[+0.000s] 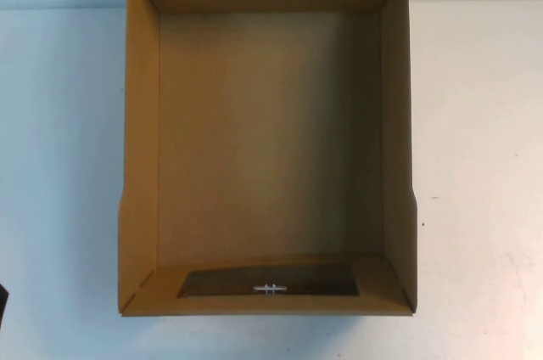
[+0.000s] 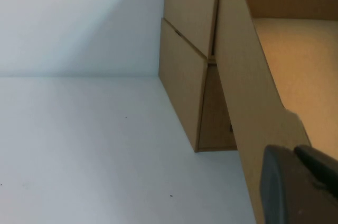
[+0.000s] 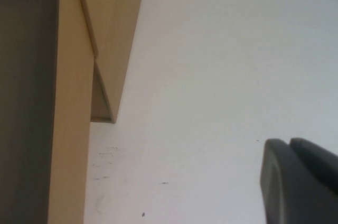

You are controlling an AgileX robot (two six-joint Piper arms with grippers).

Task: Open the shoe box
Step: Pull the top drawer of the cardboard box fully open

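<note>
White table (image 1: 475, 165), shoe box (image 1: 254, 139) cropped, left tool (image 2: 298, 182), right tool (image 3: 296, 176) flanking it

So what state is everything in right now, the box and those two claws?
Shoe box: open.
Lid: swung up, inner side facing the high camera.
Left claw: low beside the lid's left side flap.
Right claw: shut, empty, over the table to the right of the box.
</note>
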